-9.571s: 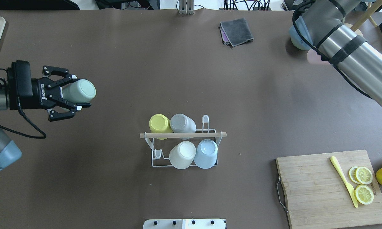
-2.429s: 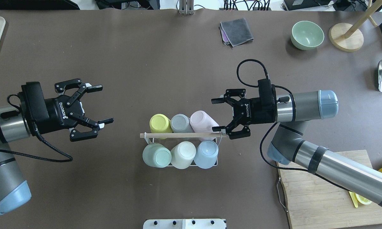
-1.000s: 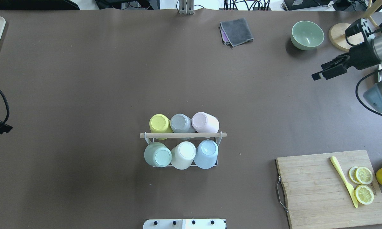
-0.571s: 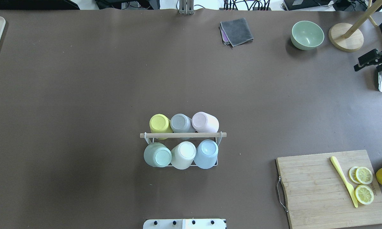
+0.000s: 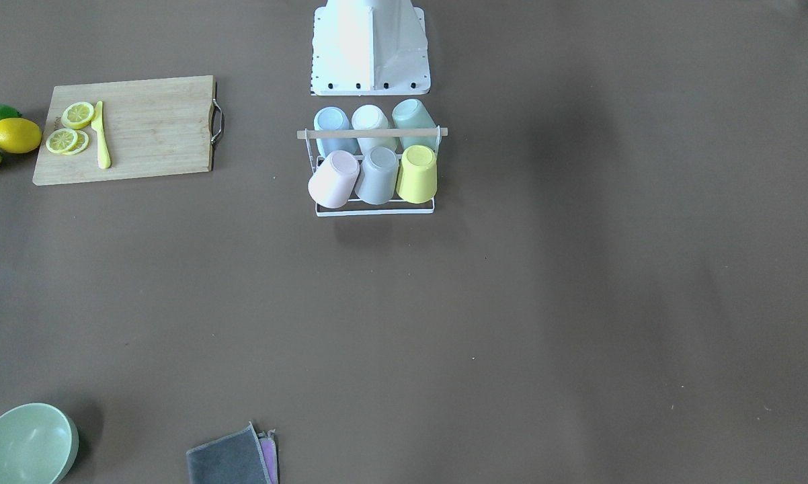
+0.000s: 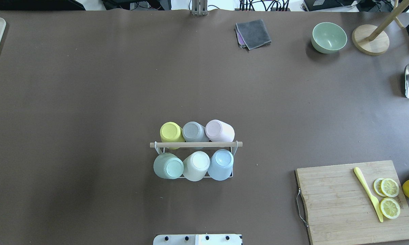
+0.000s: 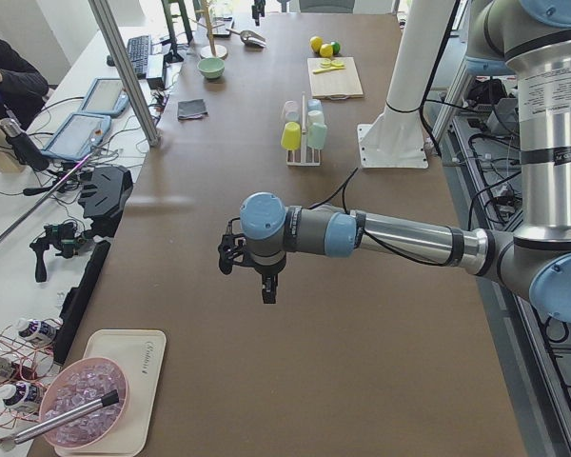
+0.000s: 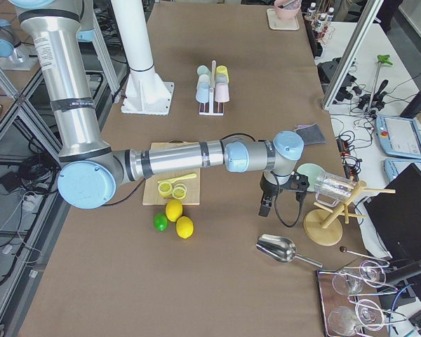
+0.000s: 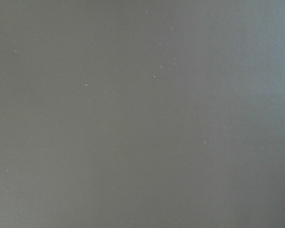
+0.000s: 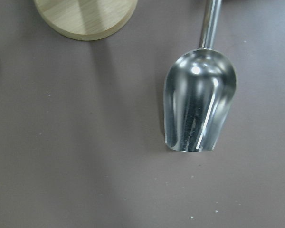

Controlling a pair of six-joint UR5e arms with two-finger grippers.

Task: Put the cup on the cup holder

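Even bright light, soft shadows, glare on scoop (image 10: 199, 109)

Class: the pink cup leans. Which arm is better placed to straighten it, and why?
Right, probably. The pink cup sits at the cup holder's right end, the side the right gripper hangs on; the left gripper is beyond the other end.

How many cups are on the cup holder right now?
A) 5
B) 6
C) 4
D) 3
B: the cup holder carries two rows of three, with the yellow cup, grey cup and pink cup in the far row, and the green cup, white cup and blue cup on the robot's side.
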